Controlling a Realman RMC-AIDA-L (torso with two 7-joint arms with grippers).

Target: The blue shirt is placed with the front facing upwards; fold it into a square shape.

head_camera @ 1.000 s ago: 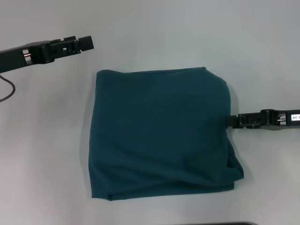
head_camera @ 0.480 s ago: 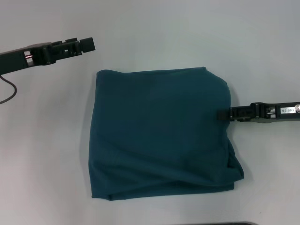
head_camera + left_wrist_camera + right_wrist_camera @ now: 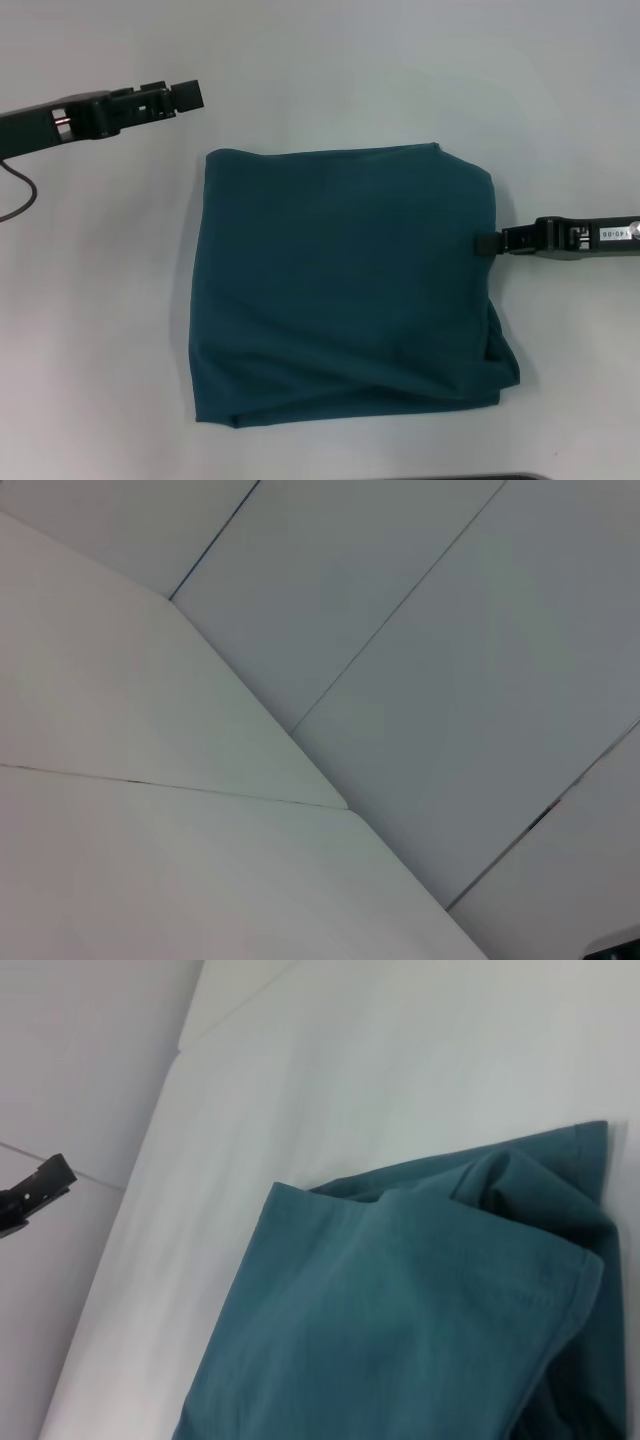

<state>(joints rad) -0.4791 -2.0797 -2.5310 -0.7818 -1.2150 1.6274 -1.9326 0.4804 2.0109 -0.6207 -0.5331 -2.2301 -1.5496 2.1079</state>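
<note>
Shirt [image 3: 340,285] folded square; right pincer [image 3: 487,243] at its right edge, grip unclear.

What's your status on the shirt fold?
Left claw parked off the far left corner. Right claw at blue shirt's right edge. Shirt roughly square, plain side up. Nothing in the way.

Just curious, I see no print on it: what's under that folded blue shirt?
The blue shirt lies folded on the white table, only plain teal showing. Its inner layers and anything beneath are covered. The right gripper sits at its edge; the left gripper hangs apart.
</note>
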